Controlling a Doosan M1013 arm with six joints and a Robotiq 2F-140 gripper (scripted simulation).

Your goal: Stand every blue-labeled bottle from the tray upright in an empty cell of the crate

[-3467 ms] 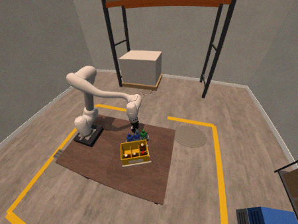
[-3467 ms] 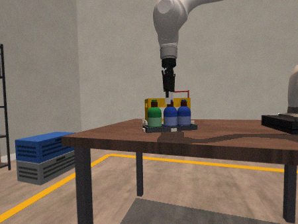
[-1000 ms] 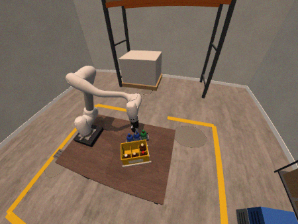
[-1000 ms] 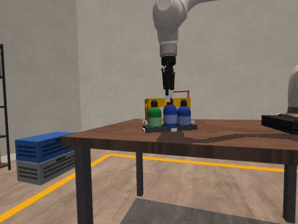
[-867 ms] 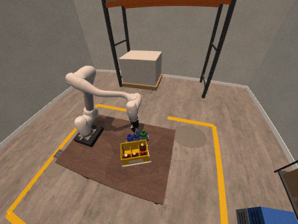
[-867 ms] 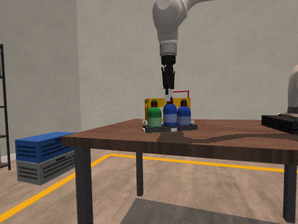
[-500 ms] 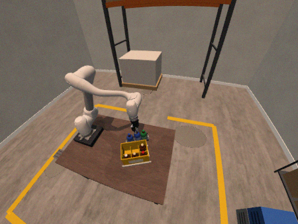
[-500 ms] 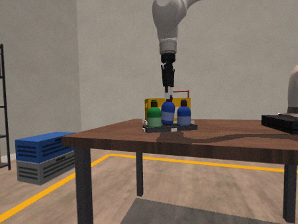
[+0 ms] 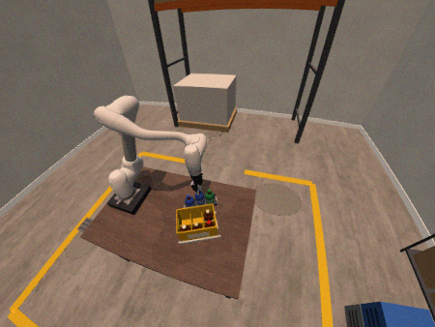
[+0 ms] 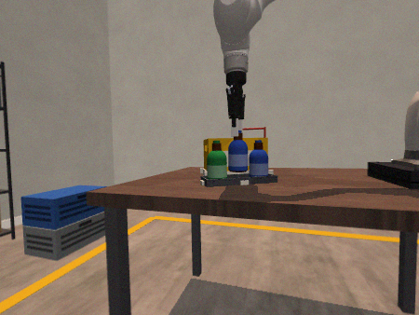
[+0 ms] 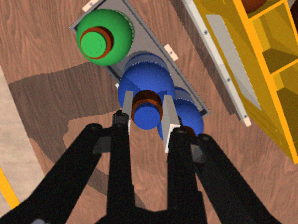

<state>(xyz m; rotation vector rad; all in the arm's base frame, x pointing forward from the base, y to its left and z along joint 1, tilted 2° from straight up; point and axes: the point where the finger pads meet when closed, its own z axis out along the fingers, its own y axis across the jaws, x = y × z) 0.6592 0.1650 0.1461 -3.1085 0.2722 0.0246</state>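
Black finger links lead down to the hand, whose pale pads are drawn in to a narrow gap and closed on the neck of the middle blue bottle. One pad stands on each side of the brown neck, just below the blue cap. The held bottle is upright, and its base is a little higher than those of its neighbors, lifted just over the tray.

The other blue bottle stands upright on the tray to one side of the held one, partly hidden behind a finger in the wrist view. A green bottle stands upright on the tray at the opposite side, apart from the fingers.

The yellow crate sits level on the counter, just beside the tray. Four of its cells hold bottles, one with a red cap; two neighboring cells, in the row nearer the tray, are free. Both blue bottles are outside the crate. The white arm reaches over the counter, with its wrist above the tray.

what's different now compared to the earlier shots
The middle blue bottle, its neck between the closed pincer's fingers, has risen off the tray. The green bottle, the other blue bottle and the yellow crate stayed put.
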